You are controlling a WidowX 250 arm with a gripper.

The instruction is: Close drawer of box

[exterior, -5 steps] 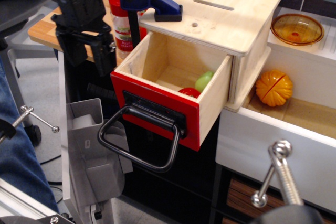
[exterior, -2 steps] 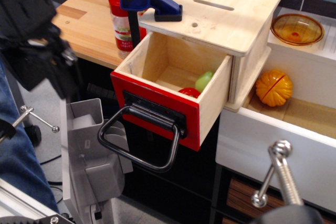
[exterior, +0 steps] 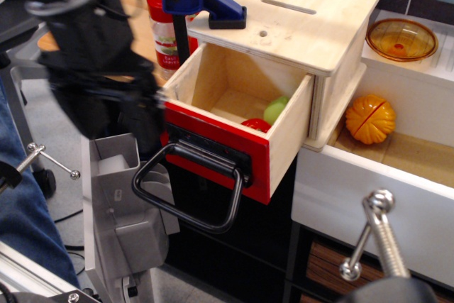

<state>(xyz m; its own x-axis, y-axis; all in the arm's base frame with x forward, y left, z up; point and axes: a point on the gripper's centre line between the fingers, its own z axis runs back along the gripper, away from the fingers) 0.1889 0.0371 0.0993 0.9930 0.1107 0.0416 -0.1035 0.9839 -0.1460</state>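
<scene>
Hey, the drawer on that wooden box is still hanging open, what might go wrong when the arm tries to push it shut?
The gripper is a motion blur beside the red front's left corner, so it may strike the drawer off-centre and skew it in the box. The loose black loop handle hangs where the fingers could snag. A hard push might also strain the blue clamp holding the box.

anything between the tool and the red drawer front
Nothing shows between them in the only view. The blurred tool sits right at the left edge of the drawer, overlapping its red front; contact cannot be told.
</scene>
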